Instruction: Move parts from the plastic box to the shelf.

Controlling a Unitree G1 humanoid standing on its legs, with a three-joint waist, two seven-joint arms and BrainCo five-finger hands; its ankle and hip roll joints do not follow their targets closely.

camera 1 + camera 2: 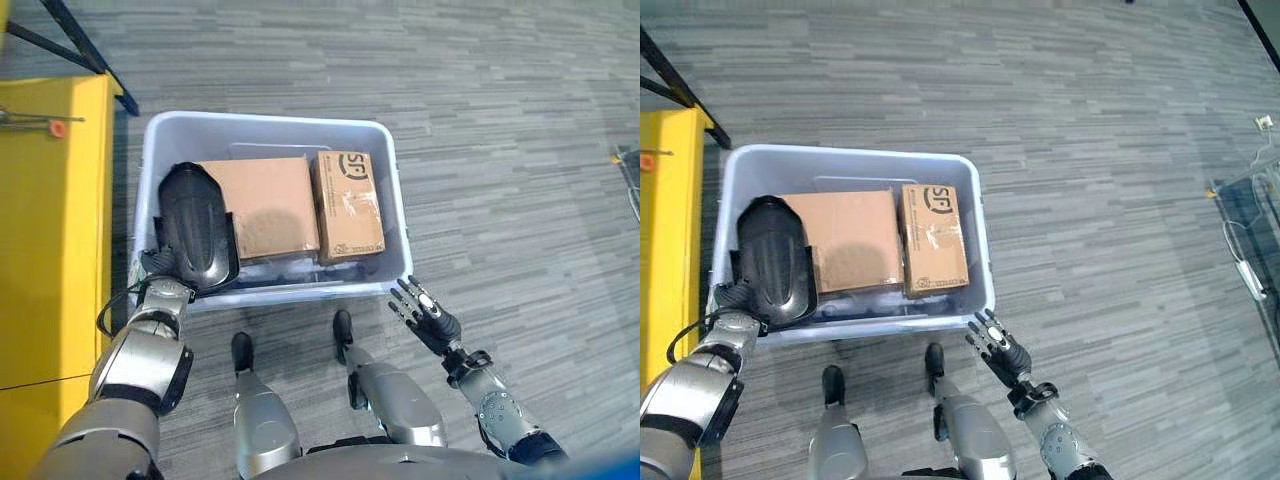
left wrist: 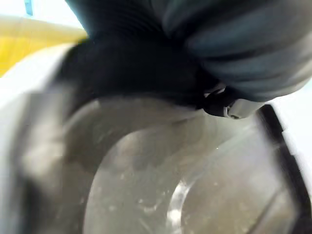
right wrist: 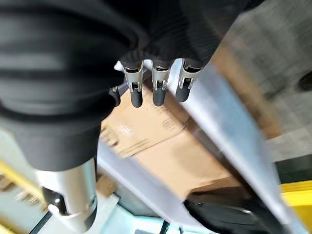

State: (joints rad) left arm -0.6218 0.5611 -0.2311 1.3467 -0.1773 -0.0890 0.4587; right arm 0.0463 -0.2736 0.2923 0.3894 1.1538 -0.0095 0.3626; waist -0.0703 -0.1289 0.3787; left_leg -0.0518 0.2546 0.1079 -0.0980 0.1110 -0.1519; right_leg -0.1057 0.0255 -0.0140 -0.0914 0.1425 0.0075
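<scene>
The plastic box [image 1: 395, 180] sits on a cardboard box just ahead of both hands, holding three parts. The large cardboard box [image 1: 262, 205] lies flat in the middle, rigid, likely best taken by opposite edges. Beside it, the black shell part [image 1: 195, 228] is at the left hand [image 1: 160, 263]; its fingers are closing on it. It looks stiff, glossy, maybe slippery. The small cardboard box [image 1: 347, 205] lies nearest the right hand [image 1: 428, 315], which hovers fingers spread, holding nothing, just outside the rim.
</scene>
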